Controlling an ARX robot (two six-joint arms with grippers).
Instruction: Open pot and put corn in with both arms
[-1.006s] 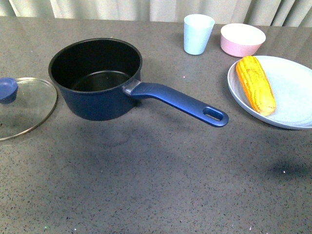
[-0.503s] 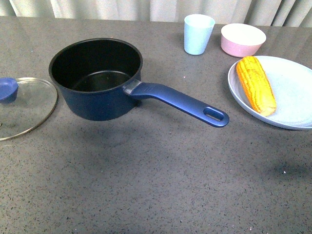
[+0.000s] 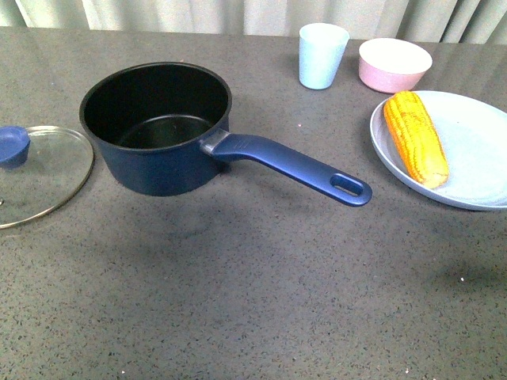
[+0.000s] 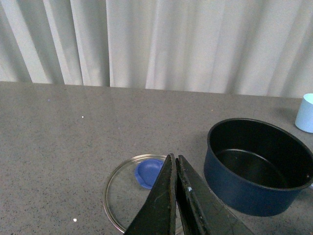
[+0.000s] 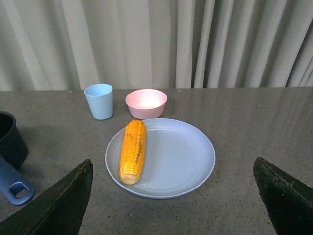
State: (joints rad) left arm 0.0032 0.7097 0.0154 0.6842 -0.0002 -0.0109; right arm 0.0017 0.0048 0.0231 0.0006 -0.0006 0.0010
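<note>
Nothing on the bench (image 3: pixel 253 301) has shifted over the last second. The pot, lid and corn lie as they did, and only a faint shadow at the near right has thinned.

The pot (image 3: pixel 158 162) stands uncovered left of centre, its black inside empty and its long handle pointing toward the plate (image 3: pixel 475 150) at the right edge. The glass lid (image 3: pixel 47 174) lies flat on the bench just left of the pot, knob up.

The corn (image 3: pixel 415 136) lies along the plate's left part, well apart from the pot. A pink bowl (image 3: pixel 394 63) and a pale blue cup (image 3: pixel 322 54) stand beyond it.

Neither arm shows in the front view. The left claw (image 4: pixel 173 159) is closed on nothing and hangs above the lid. The right claw (image 5: pixel 172 162) is spread wide and empty, looking down on the plate.

The opening step looks done, so fetching the corn is the step in hand. It calls for the right claw to descend and close across the ear's middle. It would then carry the ear over the handle and lower it into the pot, probably tilted to clear the rim.
</note>
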